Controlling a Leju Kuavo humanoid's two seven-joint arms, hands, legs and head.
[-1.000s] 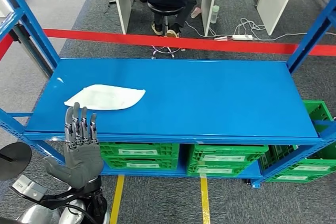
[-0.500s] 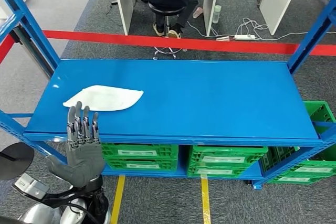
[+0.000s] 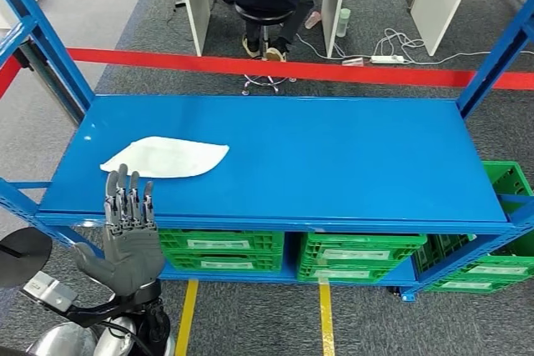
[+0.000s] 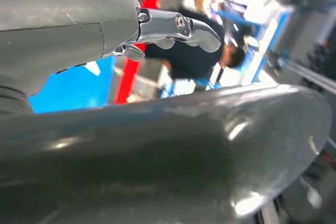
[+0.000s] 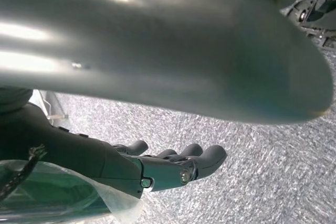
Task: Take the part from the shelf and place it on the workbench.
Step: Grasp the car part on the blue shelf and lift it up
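one flat white part (image 3: 165,157) is seen lying on the left of the blue shelf (image 3: 327,156), apart from both hands. the left hand (image 3: 129,235) is raised at the shelf's front edge just before the part, fingers straight, apart and holding nothing. the right hand (image 5: 158,169) is shown over grey carpet (image 5: 253,171), fingers extended and holding nothing, with clear plastic wrap (image 5: 59,195) beside it.

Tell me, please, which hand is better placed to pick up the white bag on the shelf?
Left. The left hand is raised, open, just before the shelf edge near the white bag; the right hand hangs over floor.
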